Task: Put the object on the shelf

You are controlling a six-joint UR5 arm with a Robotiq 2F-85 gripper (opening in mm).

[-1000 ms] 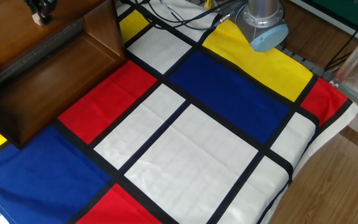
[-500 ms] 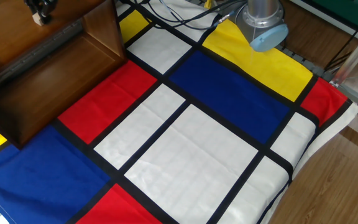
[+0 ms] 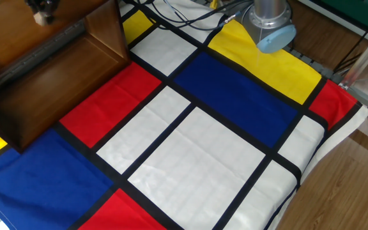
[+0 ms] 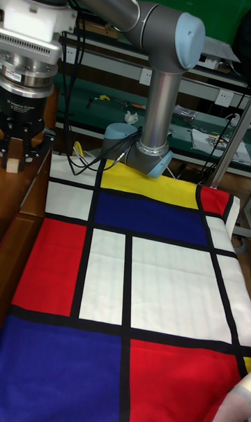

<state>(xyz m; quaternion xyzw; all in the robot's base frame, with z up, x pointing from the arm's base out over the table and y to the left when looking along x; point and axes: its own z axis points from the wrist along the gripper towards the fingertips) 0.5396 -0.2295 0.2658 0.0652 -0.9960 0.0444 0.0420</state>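
Tall fixed view: the gripper [image 4: 15, 158], fingers closed on the object [image 4: 9, 162], sits over the shelf [image 4: 17, 234], which the frame edge cuts off.

Colour-block cloth [image 3: 190, 147] over the table is bare across its middle and near edge, open passage there. Shelf [image 3: 50, 70] fills the far left corner; its upright side panel [image 3: 107, 29] walls that side. Arm base [image 3: 270, 22] and loose cables [image 3: 184, 16] block the far edge. Gripper [image 4: 24, 146] sits above the shelf top.
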